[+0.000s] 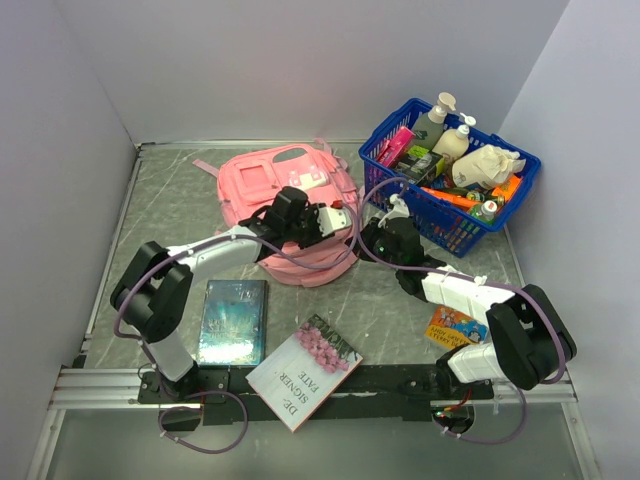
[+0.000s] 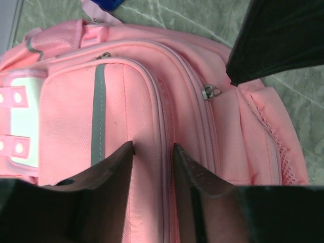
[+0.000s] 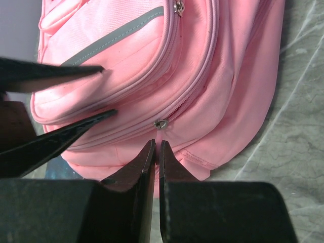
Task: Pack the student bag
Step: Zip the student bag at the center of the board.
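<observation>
Nearest the arm bases, at 6 o'clock on the grey marbled table [image 1: 160, 210], a white book [image 1: 305, 372] with pink flowers is laid askew. "DE-SIGNER FATE" can be read on its cover, upside down in the top view. Just beside it, at 8 o'clock, a dark teal book [image 1: 233, 320] is laid flat; no title can be made out on it. At 4 o'clock a colourful card [image 1: 456, 327] is partly covered by the right arm, and its print is too small to be read. Further in, the student bag [image 1: 255, 185] is laid flat at 12 o'clock with its front pockets turned up. Its front is partly hidden in the top view by the left wrist and a looping cable. The left gripper [image 2: 153, 147] is held low over the bag's front, its jaws parted with a zip seam seen between them; whether the fabric is pinched cannot be told. The right gripper [image 3: 156, 144] is set at the bag's 4 o'clock side with its jaws all but closed. A metal zip pull [image 3: 161, 123] is seen just beyond the tips, and a hold on it cannot be confirmed. Farthest, at 2 o'clock, a blue plastic basket [image 1: 465, 235] is set near the bag. It is filled with white pump bottles [image 1: 453, 142], a pink box [image 1: 393, 147] and orange items whose labels cannot be read.
</observation>
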`<state>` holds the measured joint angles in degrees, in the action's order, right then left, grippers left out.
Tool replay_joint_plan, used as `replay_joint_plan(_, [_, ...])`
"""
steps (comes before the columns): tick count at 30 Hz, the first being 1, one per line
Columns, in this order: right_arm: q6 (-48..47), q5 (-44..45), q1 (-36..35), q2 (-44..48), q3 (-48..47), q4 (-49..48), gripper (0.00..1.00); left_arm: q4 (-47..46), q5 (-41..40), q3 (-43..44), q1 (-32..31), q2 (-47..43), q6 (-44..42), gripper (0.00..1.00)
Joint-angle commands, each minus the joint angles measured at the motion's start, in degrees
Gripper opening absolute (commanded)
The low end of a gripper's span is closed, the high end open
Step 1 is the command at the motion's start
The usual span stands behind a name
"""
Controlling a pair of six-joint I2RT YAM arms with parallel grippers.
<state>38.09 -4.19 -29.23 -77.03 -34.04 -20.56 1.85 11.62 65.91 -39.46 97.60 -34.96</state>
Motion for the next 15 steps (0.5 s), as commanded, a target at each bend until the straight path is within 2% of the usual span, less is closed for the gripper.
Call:
replay_joint_plan(1, [1.6,-2.7,-0.4,0.7,-0.6,-2.7,0.0,-5.0,-1.6,-1.8,-0.3,0.9,-1.4,0.38])
replay_joint_plan(4, [2.3,-3.0,0.0,-0.2,-0.7,-2.9,0.0,-6.1,-3.3,-1.6,-0.2,1.0,-1.8,0.29])
replay_joint_plan(5, [2.4,-2.9,0.0,-0.6,-0.6,-3.1,0.0,-6.7,-3.8,-1.4,-0.1,1.0,-2.0,0.19])
replay_joint_plan(8, [2.3,-2.1,0.5,-1.5,-1.0,-2.5,0.0,-4.3,-2.7,0.5,0.6,0.7,-1.5,0.01])
replay_joint_plan(15, [-1.5,-1.4,4.6,-3.7,-2.8,-0.8,0.0,8.2,4.3,1.0,2.1,-6.3,-1.5,0.01])
